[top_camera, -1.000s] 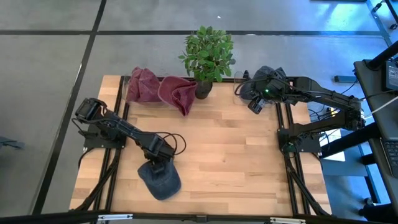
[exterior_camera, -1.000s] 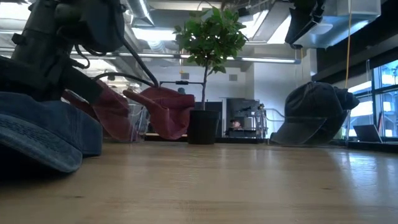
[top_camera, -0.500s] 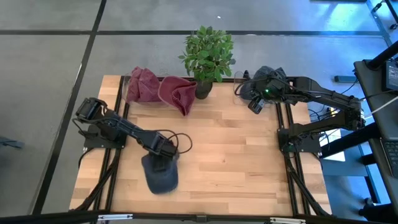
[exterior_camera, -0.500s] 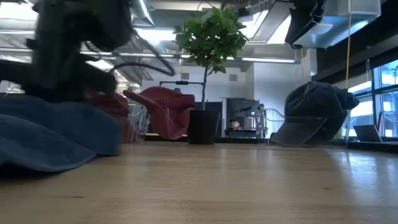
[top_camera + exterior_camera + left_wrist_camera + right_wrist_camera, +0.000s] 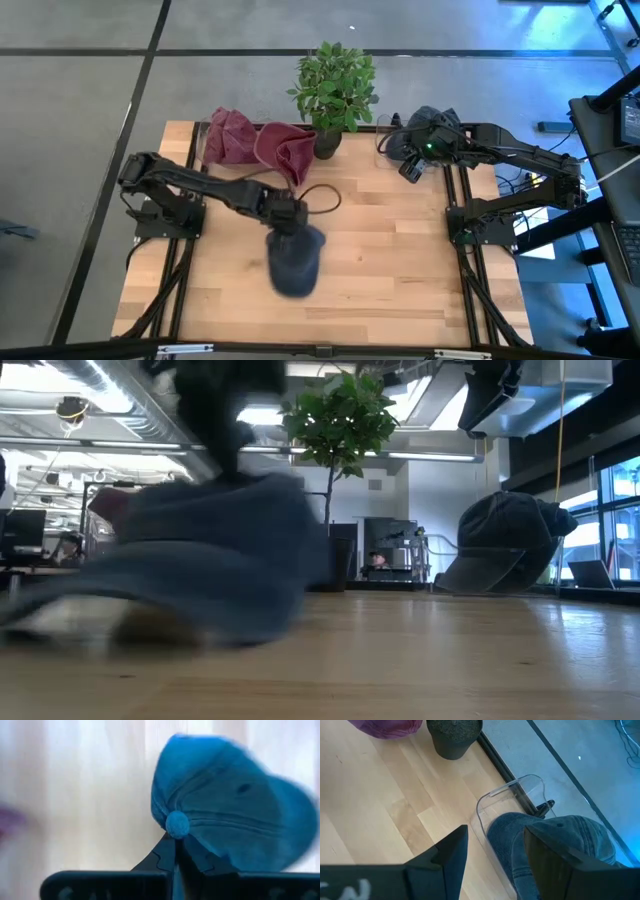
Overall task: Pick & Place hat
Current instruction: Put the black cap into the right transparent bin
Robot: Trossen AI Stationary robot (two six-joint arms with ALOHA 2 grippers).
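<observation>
A blue cap is at the middle of the table; it also shows in the low view and in the left wrist view. My left gripper is shut on it at its far end. A dark grey cap sits over a clear stand at the table's far right corner. My right gripper is open and empty just near of that cap, with its fingers apart above the wood. My left gripper pinches the blue cap's crown right beside its top button between its two shut fingers. The fingers come from above, slanting down. The cap hangs below and near of them, brim toward the near edge; whether it clears the table I cannot tell.
Two dark red hats lie at the far left of the table. A potted plant stands at the far edge's middle, with its pot close to my right gripper. Bare wood lies at the near right.
My left gripper has swept from the near left of the table toward the right and a little toward the far edge, and has shut on the blue cap. The cap has travelled with it to the middle of the table.
</observation>
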